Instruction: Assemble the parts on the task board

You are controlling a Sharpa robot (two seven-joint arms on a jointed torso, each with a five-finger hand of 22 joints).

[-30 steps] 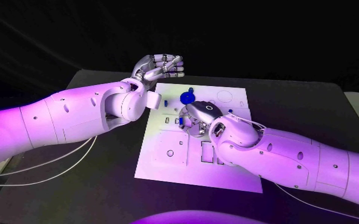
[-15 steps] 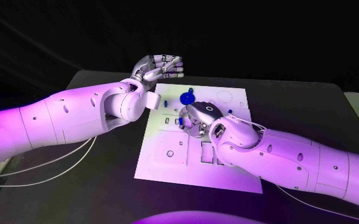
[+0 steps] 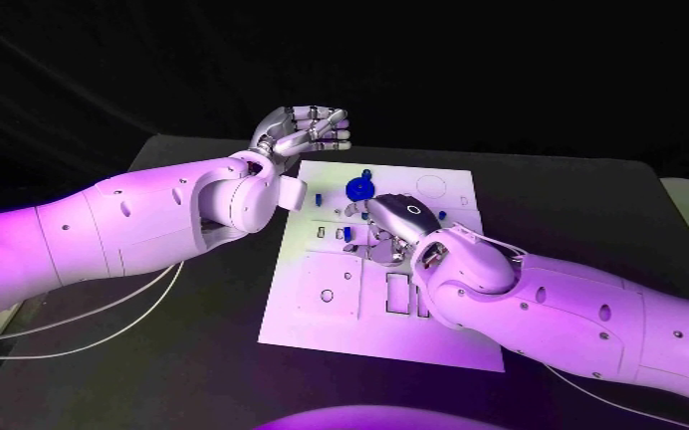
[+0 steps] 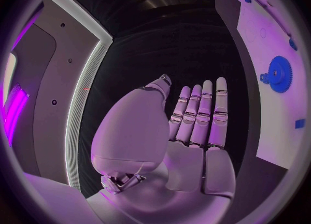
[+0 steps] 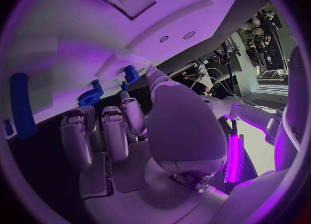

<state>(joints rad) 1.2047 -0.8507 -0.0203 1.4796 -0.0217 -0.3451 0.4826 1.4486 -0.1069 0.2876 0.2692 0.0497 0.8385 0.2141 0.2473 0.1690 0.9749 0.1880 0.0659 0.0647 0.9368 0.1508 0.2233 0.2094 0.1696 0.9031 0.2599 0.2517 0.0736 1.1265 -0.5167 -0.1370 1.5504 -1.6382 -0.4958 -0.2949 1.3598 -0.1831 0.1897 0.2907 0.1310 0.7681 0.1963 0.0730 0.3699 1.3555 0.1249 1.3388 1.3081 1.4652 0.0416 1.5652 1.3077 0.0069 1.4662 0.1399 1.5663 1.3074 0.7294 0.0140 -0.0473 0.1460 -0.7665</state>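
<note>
Head view: my right hand (image 3: 390, 223) lies low over the middle of the task board (image 3: 324, 301), fingers curled down toward its surface. They seem to pinch no part, since the thumb and index fingertips show, spread apart. In the right wrist view the same hand (image 5: 119, 130) has its fingers bent in close to the board (image 5: 97, 37), with a blue gear (image 5: 90, 94) just beyond them and a long blue bar (image 5: 21, 105) lying off to one side; no part is plainly between the fingers. I judge the hand is placed here to seat or pick a small piece near the board's centre. Just past it, toward the board's far edge, the blue gear (image 3: 357, 188) sits flat on the board, near a small blue peg (image 3: 366, 172).

My left hand (image 3: 305, 131) hangs beyond the board's far left corner, raised off the black table (image 3: 187, 350) and holding nothing. In the left wrist view its fingers (image 4: 201, 112) lie straight and side by side, released, with the gear (image 4: 280, 73) well apart from them. It seems parked there to leave the board open to the working hand.
</note>
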